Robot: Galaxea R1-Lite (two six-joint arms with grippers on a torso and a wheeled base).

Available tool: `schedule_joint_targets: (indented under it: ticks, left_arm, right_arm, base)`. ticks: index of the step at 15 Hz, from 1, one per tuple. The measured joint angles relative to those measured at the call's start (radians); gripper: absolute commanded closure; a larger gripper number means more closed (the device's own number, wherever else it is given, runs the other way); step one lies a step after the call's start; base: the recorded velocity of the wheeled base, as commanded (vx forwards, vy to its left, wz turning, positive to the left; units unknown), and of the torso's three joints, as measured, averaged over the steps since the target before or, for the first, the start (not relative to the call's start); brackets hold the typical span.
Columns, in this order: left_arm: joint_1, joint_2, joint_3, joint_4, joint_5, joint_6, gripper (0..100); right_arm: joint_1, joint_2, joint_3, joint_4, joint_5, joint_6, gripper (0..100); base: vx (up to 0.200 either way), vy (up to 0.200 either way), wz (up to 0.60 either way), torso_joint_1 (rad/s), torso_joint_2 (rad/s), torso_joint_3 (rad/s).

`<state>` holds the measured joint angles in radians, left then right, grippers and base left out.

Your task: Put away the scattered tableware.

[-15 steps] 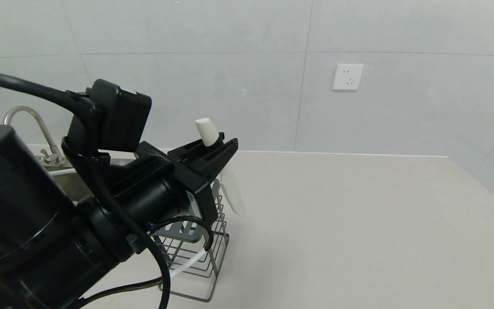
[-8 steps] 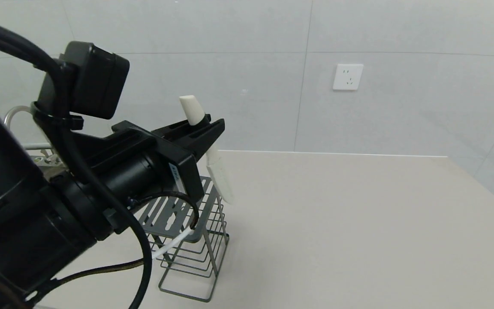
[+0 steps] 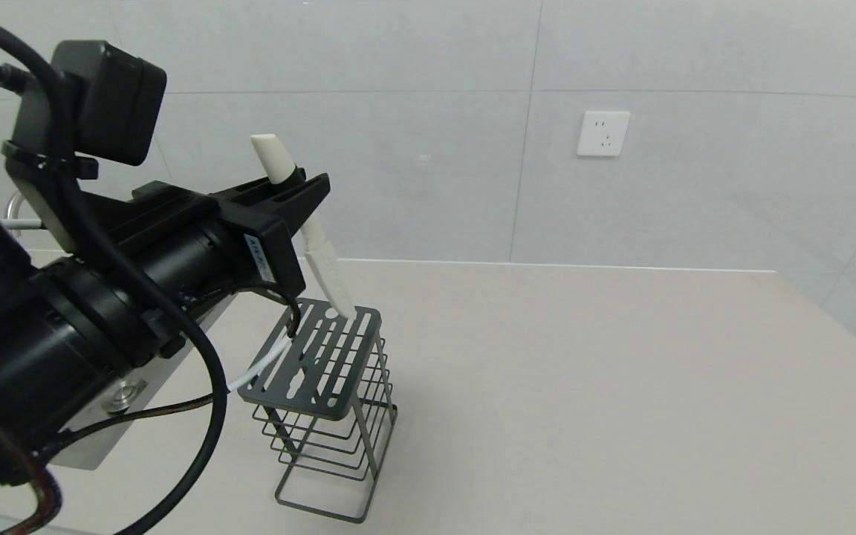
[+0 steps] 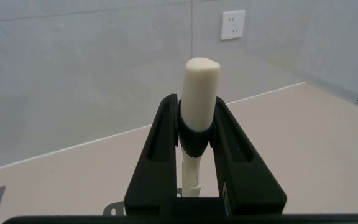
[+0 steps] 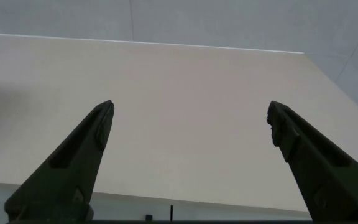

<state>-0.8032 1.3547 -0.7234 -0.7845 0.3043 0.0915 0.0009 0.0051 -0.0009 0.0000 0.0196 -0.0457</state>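
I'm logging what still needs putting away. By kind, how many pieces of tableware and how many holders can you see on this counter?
knife, clamped in the jaws of the left gripper, tip at the rack's top: 1
wire rack: 1
Total: 2

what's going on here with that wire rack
The robot's left gripper is shut on a white flat-bladed utensil with a cream handle, holding it handle-up over a dark grey wire rack with a slotted top. The blade tip is at the top's far end; whether it is in a slot is unclear. The right gripper hangs open above the beige countertop.
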Motion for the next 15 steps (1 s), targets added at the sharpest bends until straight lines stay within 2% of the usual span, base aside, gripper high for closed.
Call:
schedule_joint_targets:
  ticks: [15]
  left_arm:
    - [0.004, 0.042, 0.039, -0.012, 0.002, -0.006, 100]
  right_arm:
    - [0.0, 0.0, 0.0, 0.0, 0.0, 0.001, 0]
  base:
    - [0.0, 0.0, 0.0, 0.0, 0.0, 0.0]
